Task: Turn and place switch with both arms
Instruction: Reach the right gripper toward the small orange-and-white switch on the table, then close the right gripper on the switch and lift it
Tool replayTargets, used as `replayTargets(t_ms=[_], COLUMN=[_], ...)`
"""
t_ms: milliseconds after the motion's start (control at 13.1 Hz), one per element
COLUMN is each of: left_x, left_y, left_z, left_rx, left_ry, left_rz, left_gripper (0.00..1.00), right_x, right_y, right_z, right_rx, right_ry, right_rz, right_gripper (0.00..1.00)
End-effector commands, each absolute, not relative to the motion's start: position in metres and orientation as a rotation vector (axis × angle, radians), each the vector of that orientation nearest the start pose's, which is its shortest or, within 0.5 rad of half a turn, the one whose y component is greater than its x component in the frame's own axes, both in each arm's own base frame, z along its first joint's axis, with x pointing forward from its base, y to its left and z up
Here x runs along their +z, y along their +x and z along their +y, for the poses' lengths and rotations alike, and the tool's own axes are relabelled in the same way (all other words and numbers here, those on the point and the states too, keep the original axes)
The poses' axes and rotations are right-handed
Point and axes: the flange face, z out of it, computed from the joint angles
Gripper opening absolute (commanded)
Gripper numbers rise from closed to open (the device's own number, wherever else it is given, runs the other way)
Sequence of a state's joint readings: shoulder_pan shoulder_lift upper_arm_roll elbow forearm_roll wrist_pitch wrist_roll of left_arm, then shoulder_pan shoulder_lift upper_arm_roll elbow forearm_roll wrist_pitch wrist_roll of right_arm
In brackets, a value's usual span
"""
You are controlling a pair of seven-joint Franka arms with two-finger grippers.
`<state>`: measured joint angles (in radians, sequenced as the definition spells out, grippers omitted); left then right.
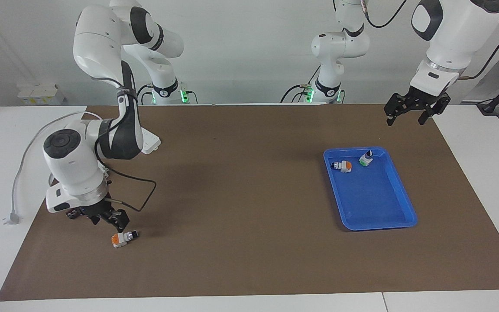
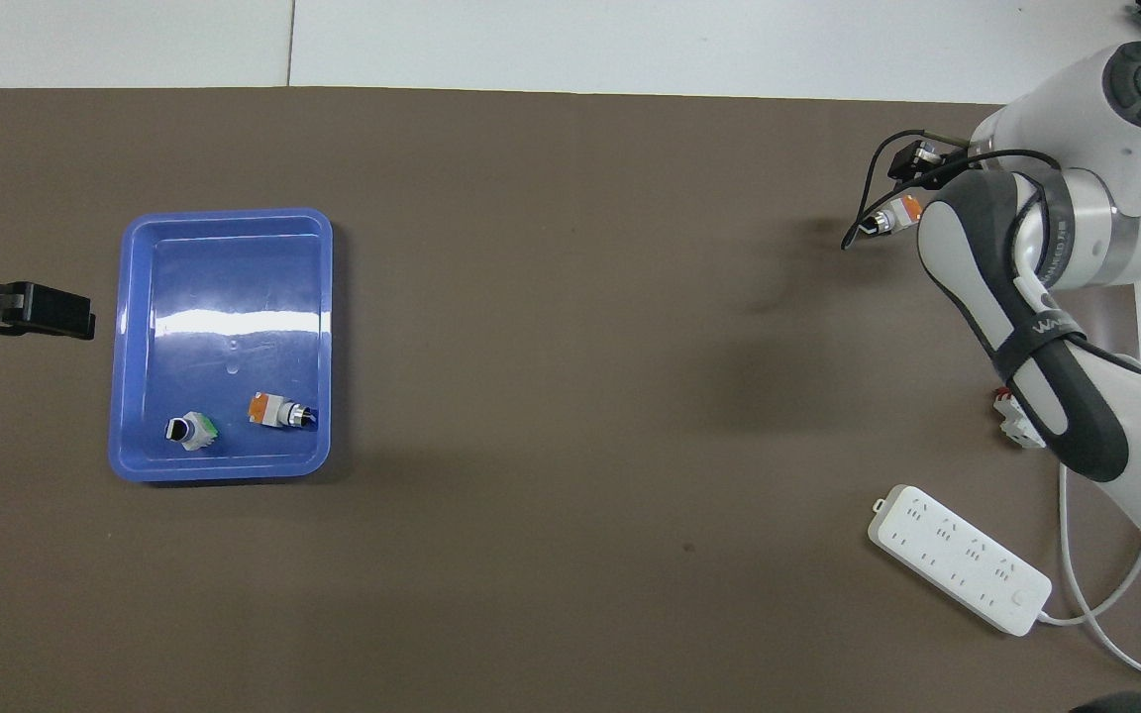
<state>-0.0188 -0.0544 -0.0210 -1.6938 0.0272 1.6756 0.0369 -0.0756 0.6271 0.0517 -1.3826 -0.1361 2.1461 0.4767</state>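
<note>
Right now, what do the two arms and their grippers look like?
Both arms are glossy white with black joint bands. The right arm has a dark grey forearm section, a strap with lettering, black cables and a round dark cap. The right gripper and left gripper are black, two-fingered.

Switch — half hidden under arm

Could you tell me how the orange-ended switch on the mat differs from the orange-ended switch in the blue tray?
The switch on the mat lies at the right arm's end, with the right end effector at it; the switch in the tray lies apart from both arms, beside a green-based switch. Both lie on their sides with an orange end, white body and black knob.
</note>
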Motion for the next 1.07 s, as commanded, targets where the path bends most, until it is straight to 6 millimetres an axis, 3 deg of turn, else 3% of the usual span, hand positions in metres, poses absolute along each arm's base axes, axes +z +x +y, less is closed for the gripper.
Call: replayTargets(t_ms=[0, 383, 536, 843, 996], left_x=[0.606, 0.606, 0.606, 0.606, 0.606], left_y=[0.537, 0.537, 0.537, 0.537, 0.537], left_z=[-0.016, -0.016, -0.017, -0.017, -0.017], left_rx=[-0.067, -0.067, -0.067, -0.067, -0.067], left_ry=[-3.120, -3.120, -3.120, -3.120, -3.120], left_rz=[0.120, 0.120, 0.122, 0.122, 0.122], left_gripper=[1.00, 1.00, 1.00, 1.00, 1.00], right_x=[0.339, 0.324, 0.327, 0.316, 0.310], right_y=[0.745, 0.763, 0.767, 0.762, 0.759], right_z=[-0.047, -0.055, -0.053, -0.048, -0.049], right_rx=[-0.245, -0.279, -0.314, -0.276, -0.254], right_ry=[-3.063, -2.970, -2.801, -2.588, -2.555], right_rz=[0.877, 1.065, 1.240, 1.569, 1.629], right_gripper=[0.89, 0.89, 1.00, 1.00, 1.00])
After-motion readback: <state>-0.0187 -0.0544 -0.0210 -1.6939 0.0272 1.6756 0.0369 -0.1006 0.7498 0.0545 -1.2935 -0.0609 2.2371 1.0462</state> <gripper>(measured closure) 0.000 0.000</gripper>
